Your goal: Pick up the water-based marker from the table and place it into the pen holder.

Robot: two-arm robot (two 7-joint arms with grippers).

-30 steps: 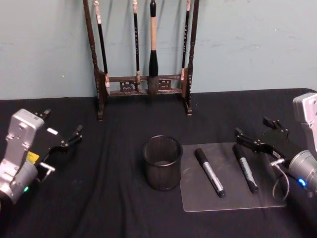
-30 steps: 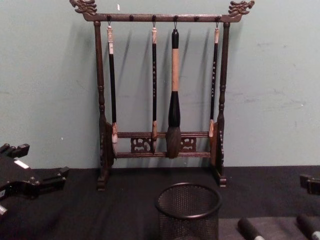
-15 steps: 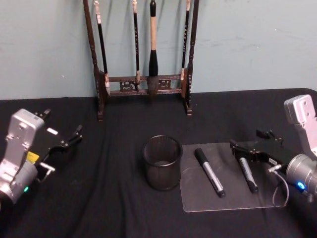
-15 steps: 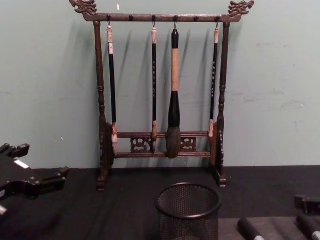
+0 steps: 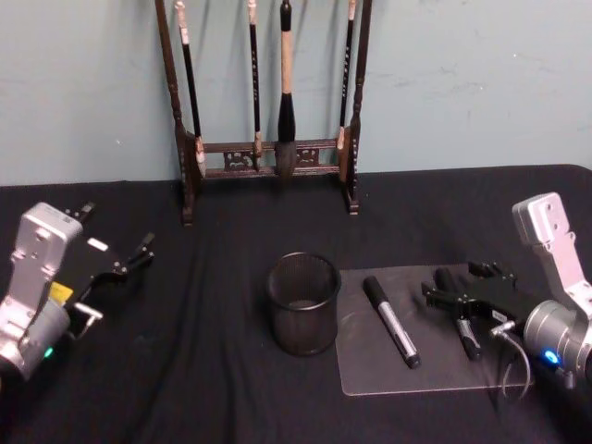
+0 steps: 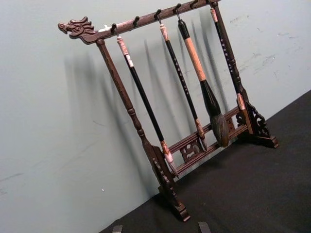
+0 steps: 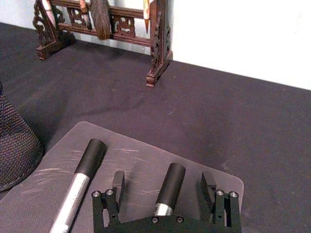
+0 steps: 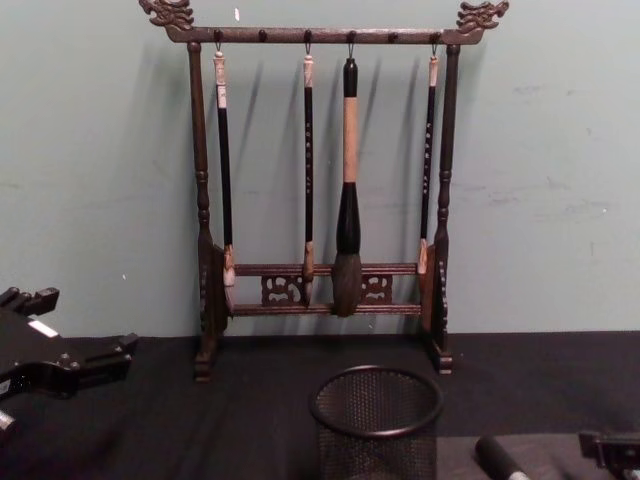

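Note:
Two black markers with silver labels lie on a clear mat (image 5: 430, 375). The left marker (image 5: 390, 321) (image 7: 82, 182) lies bare. My right gripper (image 5: 455, 298) (image 7: 164, 184) is open, low over the mat, with its fingers on either side of the right marker (image 5: 468, 340) (image 7: 170, 180), not closed on it. The pen holder (image 5: 303, 303) (image 8: 377, 420), a round black mesh cup, stands just left of the mat and looks empty. At the far left my left gripper (image 5: 116, 250) (image 8: 70, 365) hangs open and idle.
A tall dark wooden brush rack (image 5: 268, 102) (image 8: 330, 190) (image 6: 184, 97) with several hanging brushes stands at the back against the wall. A black cloth (image 5: 185, 370) covers the table. Bare cloth lies between the left gripper and the cup.
My right gripper has moved left and down over the mat, and its open fingers now straddle the right marker. The left arm, the cup and the left marker have not moved.

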